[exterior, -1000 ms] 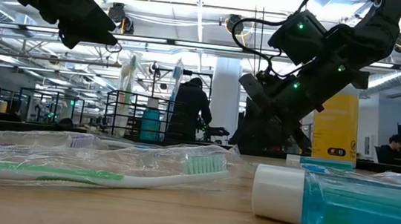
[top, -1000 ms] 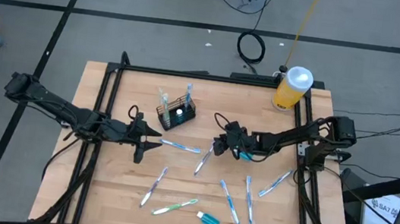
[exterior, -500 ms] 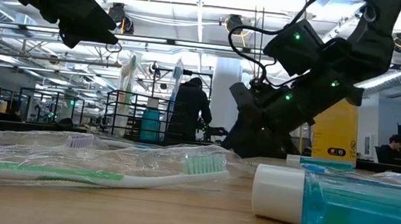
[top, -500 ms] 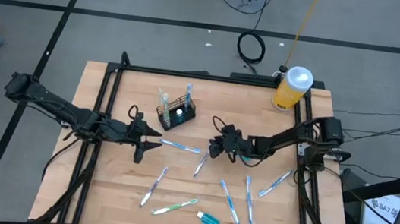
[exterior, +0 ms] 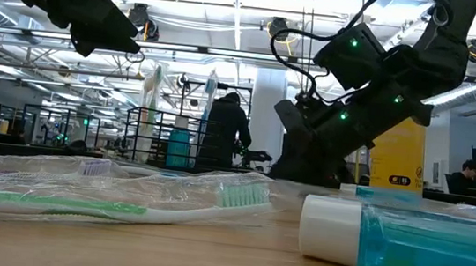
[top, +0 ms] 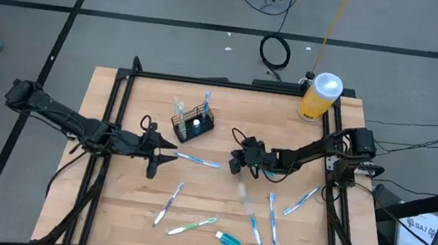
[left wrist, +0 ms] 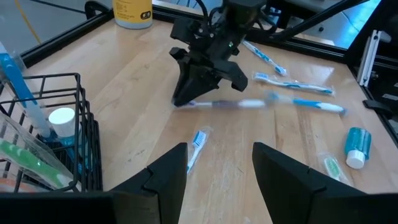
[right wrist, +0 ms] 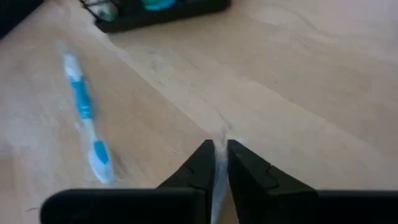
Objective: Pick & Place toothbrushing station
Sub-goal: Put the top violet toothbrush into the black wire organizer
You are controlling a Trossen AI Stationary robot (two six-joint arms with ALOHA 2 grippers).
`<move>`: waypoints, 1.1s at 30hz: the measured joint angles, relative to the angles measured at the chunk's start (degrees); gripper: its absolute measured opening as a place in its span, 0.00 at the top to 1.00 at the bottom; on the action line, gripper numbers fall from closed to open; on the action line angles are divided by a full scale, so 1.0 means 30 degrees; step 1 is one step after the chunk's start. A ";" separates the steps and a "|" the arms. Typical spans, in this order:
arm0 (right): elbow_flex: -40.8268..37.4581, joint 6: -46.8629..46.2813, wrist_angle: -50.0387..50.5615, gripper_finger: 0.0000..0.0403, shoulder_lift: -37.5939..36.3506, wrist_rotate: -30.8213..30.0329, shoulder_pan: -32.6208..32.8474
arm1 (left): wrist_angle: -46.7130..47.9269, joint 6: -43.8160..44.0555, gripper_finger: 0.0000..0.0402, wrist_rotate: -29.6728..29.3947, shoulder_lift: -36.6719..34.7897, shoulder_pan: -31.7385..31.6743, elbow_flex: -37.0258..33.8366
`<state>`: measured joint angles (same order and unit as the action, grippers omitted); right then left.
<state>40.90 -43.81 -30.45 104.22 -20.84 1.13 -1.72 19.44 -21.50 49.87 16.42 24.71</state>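
While the left gripper (top: 158, 152) hung in place with its fingers apart, the toothbrushing station (top: 192, 123) stood untouched on the table (top: 132, 212), just beyond that gripper and off towards the right arm, with brushes and a tube standing in it. In the last second the right gripper (top: 235, 162) had dropped low and closed its fingers on a loose toothbrush (left wrist: 230, 104), which showed blurred. That looked like the pick of the next brush, with the carry to the station yet to come.
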 joint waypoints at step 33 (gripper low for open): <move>0.5939 2.4795 -1.6215 0.96 -0.1146 0.3026 -0.1347 | -0.0526 -0.0072 0.53 -0.0960 0.0000 -0.0107 0.0000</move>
<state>58.71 30.57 -79.10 100.79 -11.76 -2.91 -3.29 19.22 -24.38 49.87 16.09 24.71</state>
